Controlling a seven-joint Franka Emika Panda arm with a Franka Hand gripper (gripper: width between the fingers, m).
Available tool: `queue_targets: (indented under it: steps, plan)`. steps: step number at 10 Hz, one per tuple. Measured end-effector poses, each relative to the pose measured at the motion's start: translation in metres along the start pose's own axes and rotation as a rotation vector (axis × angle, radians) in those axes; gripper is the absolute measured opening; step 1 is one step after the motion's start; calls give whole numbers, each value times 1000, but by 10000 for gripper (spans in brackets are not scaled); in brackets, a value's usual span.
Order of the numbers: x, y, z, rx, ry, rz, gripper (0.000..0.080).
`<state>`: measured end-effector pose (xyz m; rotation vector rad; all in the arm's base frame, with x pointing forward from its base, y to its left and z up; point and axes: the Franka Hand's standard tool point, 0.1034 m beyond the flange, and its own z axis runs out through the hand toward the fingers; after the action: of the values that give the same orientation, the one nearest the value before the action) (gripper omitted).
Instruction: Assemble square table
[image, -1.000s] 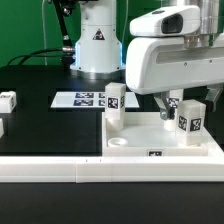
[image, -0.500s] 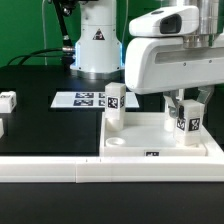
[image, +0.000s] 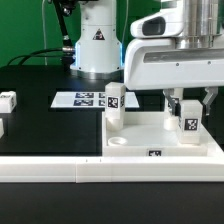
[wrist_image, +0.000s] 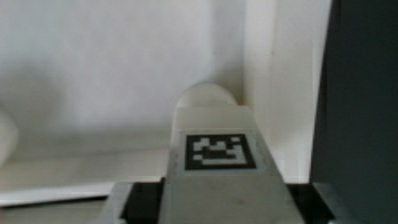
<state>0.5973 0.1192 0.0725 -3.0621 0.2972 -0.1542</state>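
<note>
The square table's white top (image: 150, 137) lies at the exterior view's right, raised rim up. One white tagged leg (image: 114, 101) stands upright at its back left corner. A second leg (image: 188, 127) stands on the right part of the top, and my gripper (image: 188, 112) is shut on it from above. In the wrist view that leg (wrist_image: 219, 140) fills the gap between the dark fingers (wrist_image: 143, 200), its tag facing the camera, with the top's white surface (wrist_image: 89, 90) behind. The leg's foot is hidden by the top's rim.
Two loose legs (image: 7, 100) (image: 1, 127) lie on the black table at the exterior view's left. The marker board (image: 80, 99) lies behind the top. A long white border rail (image: 60, 169) runs along the front. The robot base (image: 96, 40) stands at the back.
The jaws have closed from wide open onto the right-hand leg. The hand has turned in the exterior view; the leg stays at about the same spot.
</note>
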Motion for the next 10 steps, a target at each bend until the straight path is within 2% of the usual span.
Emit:
queue_targets:
  steps: [4,8,10]
  plan:
    - [-1,-1,1,-1,-5,388,290]
    - [-6,-3,0,-29,-43,712,290]
    - [-5,-2,1,-24,-46,835,290]
